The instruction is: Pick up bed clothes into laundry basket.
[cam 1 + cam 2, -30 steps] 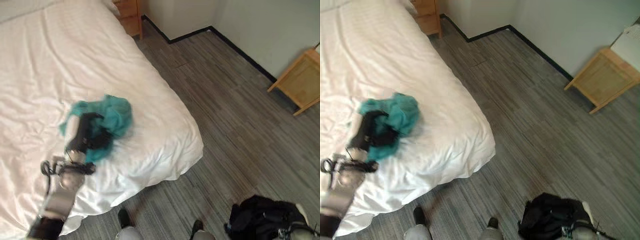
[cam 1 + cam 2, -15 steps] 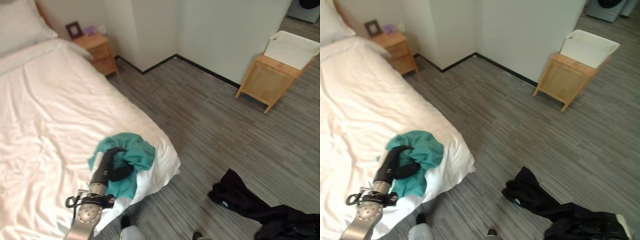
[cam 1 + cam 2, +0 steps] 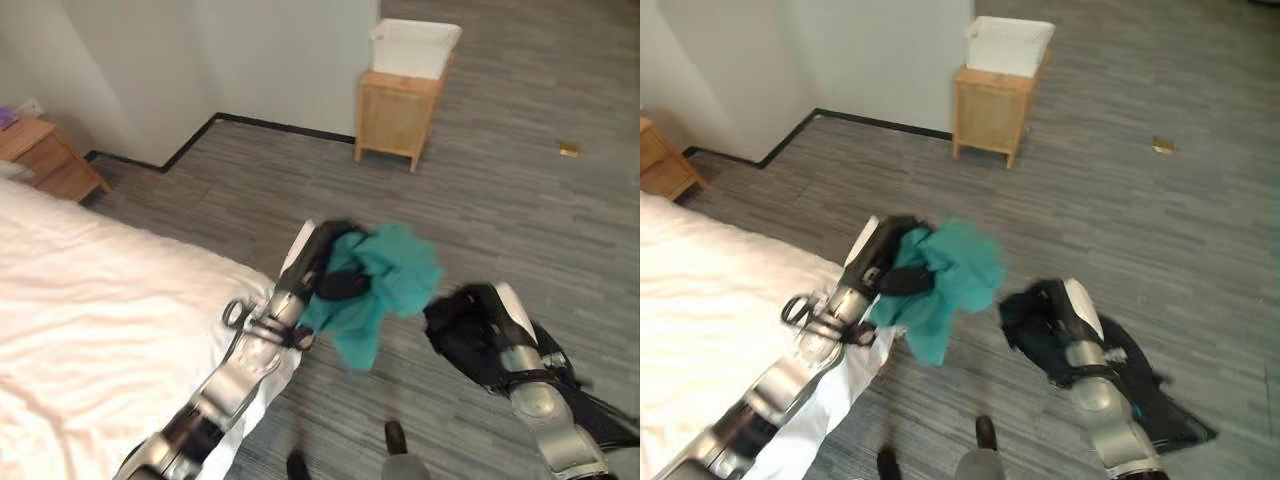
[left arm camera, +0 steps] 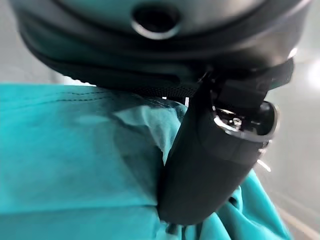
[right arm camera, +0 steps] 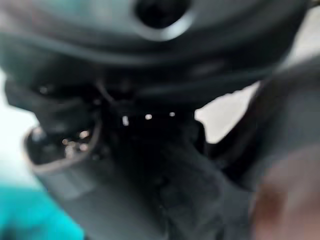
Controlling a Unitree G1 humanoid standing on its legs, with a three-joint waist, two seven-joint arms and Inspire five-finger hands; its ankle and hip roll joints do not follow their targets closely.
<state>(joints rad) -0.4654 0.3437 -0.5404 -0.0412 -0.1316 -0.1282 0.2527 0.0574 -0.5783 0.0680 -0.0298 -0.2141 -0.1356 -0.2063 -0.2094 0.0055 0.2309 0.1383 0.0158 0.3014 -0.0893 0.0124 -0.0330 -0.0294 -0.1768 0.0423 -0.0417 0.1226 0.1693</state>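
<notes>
Clamping the teal garment (image 3: 385, 285) beyond the bed (image 3: 90, 330) corner, the left hand (image 3: 335, 265) holds it aloft; right hand (image 3: 480, 325) fingers curl around black clothing (image 3: 1035, 315).

We see even, soft daylight in the room, with the white bed (image 3: 90, 300) very bright and almost washed out. The teal cloth (image 3: 385, 285) is smeared by motion blur, and the right wrist view is strongly out of focus.

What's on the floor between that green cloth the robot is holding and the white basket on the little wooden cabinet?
Bare grey floor, seen in both eye views. Nothing lies between the green cloth in the left hand and the white basket on its wooden cabinet.
</notes>
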